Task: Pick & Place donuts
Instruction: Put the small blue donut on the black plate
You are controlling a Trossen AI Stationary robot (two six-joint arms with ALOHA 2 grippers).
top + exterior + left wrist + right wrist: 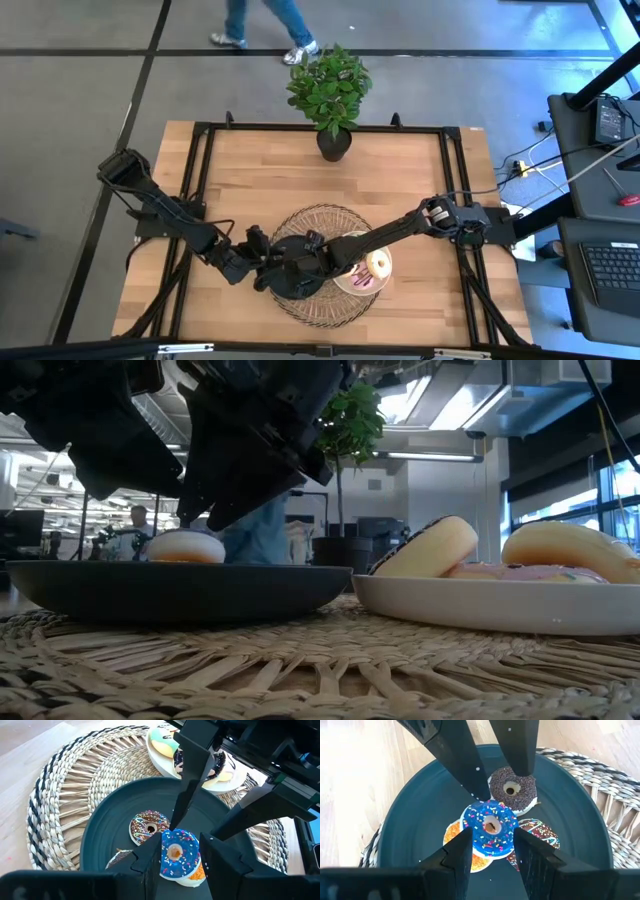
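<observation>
Both hands above blue donut (pixel 490 829) (over dark plate (pixel 410 820)).

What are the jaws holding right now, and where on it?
Nothing: both grippers are above the blue-iced sprinkled ring donut, over the dark plate; neither one grips it.

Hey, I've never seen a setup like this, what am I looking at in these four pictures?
Two robot arms work at a wooden table. One picture looks down from above, one looks level across the tabletop, and two come from cameras on the arms' wrists. A woven mat carries a dark plate and a white plate, both with small donuts; a potted plant stands behind. The left gripper and right gripper meet over the dark plate at a blue donut. Neither one grips it.
</observation>
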